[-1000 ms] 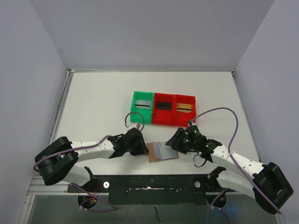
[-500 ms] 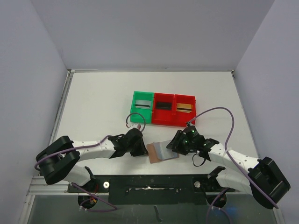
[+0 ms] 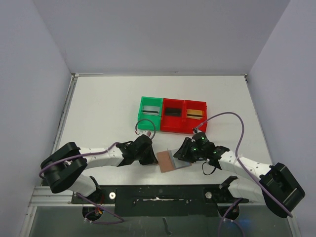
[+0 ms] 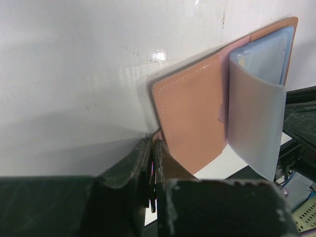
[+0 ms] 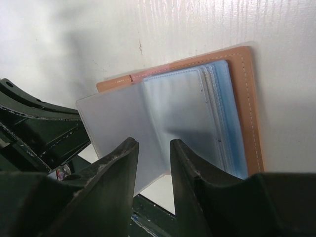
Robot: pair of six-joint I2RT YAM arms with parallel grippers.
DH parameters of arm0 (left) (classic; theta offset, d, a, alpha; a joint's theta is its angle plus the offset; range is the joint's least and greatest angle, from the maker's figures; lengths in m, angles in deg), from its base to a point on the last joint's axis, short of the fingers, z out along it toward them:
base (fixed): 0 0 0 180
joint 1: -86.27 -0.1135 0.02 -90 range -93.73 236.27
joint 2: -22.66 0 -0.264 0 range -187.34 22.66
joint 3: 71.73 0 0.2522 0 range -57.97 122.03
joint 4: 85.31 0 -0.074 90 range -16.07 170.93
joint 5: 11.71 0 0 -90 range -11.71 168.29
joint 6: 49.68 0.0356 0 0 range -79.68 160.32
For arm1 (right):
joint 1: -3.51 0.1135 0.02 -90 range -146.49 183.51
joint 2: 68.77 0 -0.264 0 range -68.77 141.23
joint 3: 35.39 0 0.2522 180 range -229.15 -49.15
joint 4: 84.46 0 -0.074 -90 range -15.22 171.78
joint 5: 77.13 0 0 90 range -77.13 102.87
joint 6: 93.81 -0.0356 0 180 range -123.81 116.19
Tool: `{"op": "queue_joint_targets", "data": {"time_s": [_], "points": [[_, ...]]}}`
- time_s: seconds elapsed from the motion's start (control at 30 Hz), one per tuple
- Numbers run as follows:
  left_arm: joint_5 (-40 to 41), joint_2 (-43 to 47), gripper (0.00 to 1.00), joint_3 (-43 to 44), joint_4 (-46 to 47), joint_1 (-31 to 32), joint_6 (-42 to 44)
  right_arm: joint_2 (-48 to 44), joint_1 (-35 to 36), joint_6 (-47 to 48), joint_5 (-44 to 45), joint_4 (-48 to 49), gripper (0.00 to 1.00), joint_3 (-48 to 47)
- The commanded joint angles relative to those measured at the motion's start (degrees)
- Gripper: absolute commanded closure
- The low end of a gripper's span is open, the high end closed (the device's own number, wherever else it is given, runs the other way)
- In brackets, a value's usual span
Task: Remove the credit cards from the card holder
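Observation:
The card holder (image 3: 173, 160) lies open on the table between both grippers, tan leather with pale blue clear sleeves (image 5: 187, 108). My left gripper (image 3: 153, 158) is shut, its tips (image 4: 152, 144) pinching the outer edge of the left leather flap (image 4: 192, 123). My right gripper (image 3: 182, 154) is open, and its fingertips (image 5: 154, 147) hover just over a raised translucent sleeve. The sleeves that show look empty. A gold card (image 3: 195, 114), a black card (image 3: 173, 111) and a greyish card (image 3: 150, 113) lie in the bins behind.
A green bin (image 3: 142, 118) and two red bins (image 3: 180, 128) stand in a row just behind the card holder. The metal rail of the arm bases (image 3: 163, 192) runs along the near edge, close in front of it.
My right gripper has stayed over the card holder. The holder has shifted and turned a little, and a clear sleeve now stands up. My left gripper has stayed in place.

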Motion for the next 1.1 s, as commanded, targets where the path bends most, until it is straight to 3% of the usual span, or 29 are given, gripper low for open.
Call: {"op": "queue_joint_targets", "data": {"time_s": [0.0,0.3,0.5,0.77,1.07], "points": [[-0.3,-0.5,0.97,1.8,1.9,0.3,1.2,0.3,0.7,0.6,-1.0,2.5,0.65,-2.6],[-0.3,0.0,1.0,1.5,2.5,0.3,1.3,-2.0,1.3,1.4,9.0,-9.6,0.48,-6.0],[-0.4,-0.4,1.0,2.0,2.3,0.3,1.6,0.6,2.9,4.1,12.1,-14.9,0.45,-8.7],[-1.4,-1.6,1.0,2.6,2.6,0.4,1.8,9.2,7.4,5.5,11.3,-12.9,0.5,-12.3],[-1.7,-2.2,1.0,2.8,2.2,0.4,1.9,10.7,9.9,6.1,8.2,-7.8,0.59,-14.2]]}}
